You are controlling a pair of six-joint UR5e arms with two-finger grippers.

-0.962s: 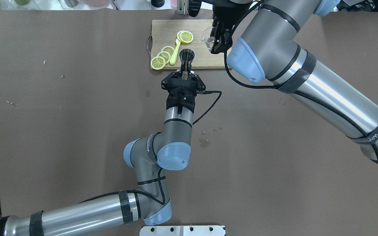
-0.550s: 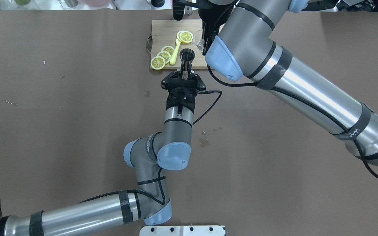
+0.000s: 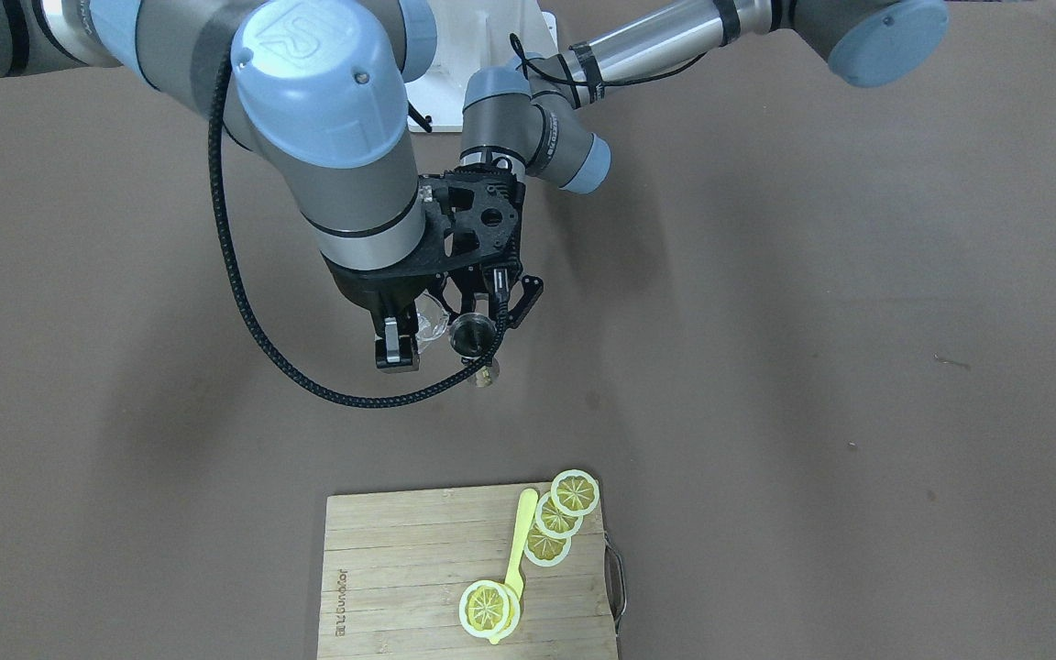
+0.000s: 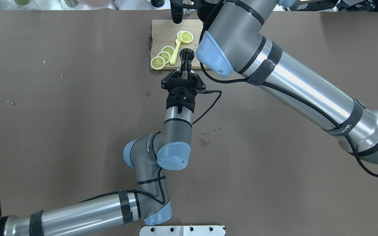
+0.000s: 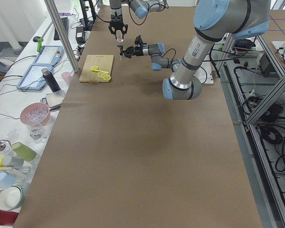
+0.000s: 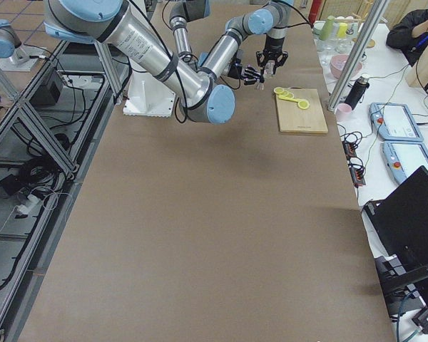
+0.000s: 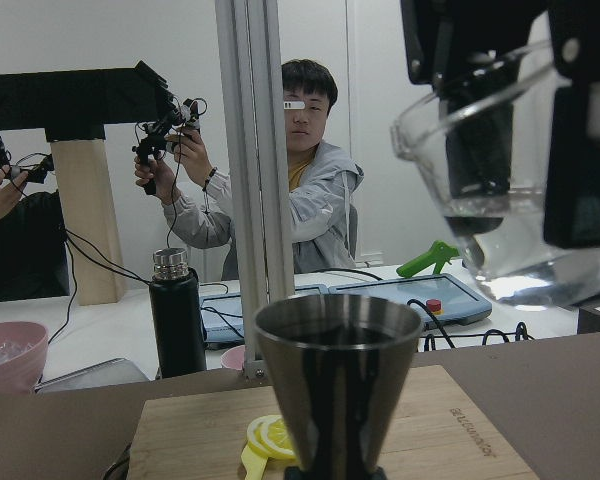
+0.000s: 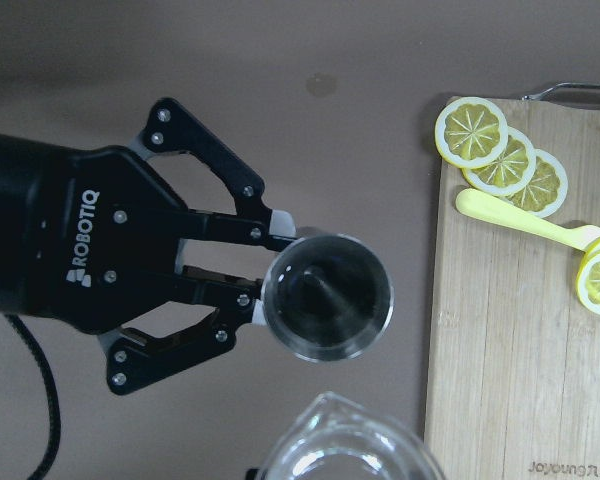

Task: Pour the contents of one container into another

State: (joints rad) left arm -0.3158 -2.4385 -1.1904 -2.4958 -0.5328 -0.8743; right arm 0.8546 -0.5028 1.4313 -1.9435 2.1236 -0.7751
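Glass and jigger held aloft, rim near rim.
Right jaws clamped the tilted glass (image 7: 500, 190), just above and beside the upright jigger (image 8: 327, 297); left jaws were clamped on its waist, above the surface (image 4: 77, 131).

Steel-grey jigger (image 8: 327, 296); clear glass (image 7: 500, 255); yellow lemon slices (image 3: 576, 492); tan board (image 3: 400, 568).

Front-facing view, as I see it: glass (image 3: 432, 323) just left of jigger (image 3: 471, 335) at frame centre; cutting board (image 3: 400, 568) at bottom centre, with lemon slices (image 3: 575, 492) and spoon (image 3: 519, 541) on its right half.
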